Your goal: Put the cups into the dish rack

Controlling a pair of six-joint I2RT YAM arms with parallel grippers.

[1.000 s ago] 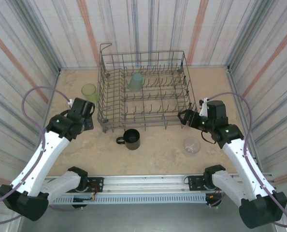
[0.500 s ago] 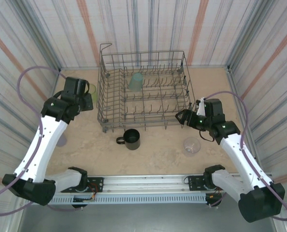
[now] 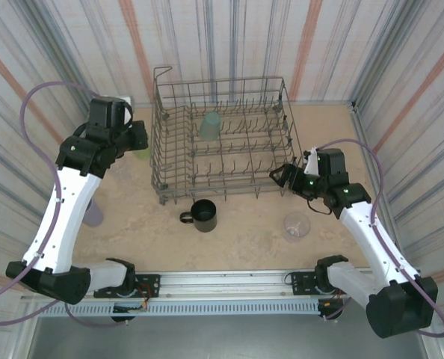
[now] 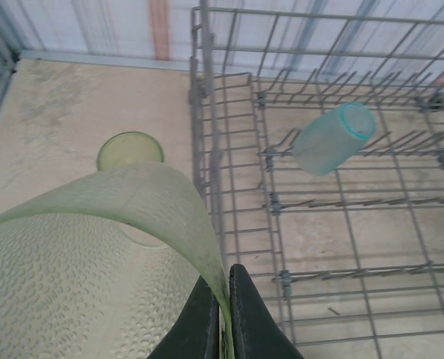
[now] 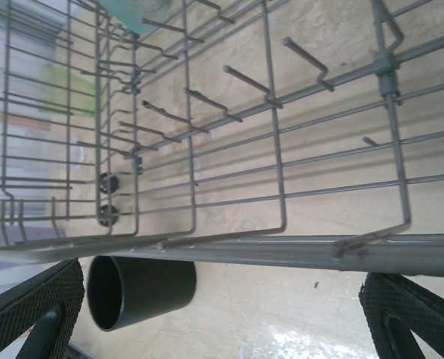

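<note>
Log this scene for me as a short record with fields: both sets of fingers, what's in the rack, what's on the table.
left fingers: shut on the rim of a green cup, left of the rack
right fingers: open, empty, at the rack's near right corner
in rack: teal cup, tilted on the tines
on table: black mug, clear cup, purple cup, second green cup

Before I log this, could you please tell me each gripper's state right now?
Left gripper: shut on the green tumbler, pinching its wall.
Right gripper: open, holding nothing.
</note>
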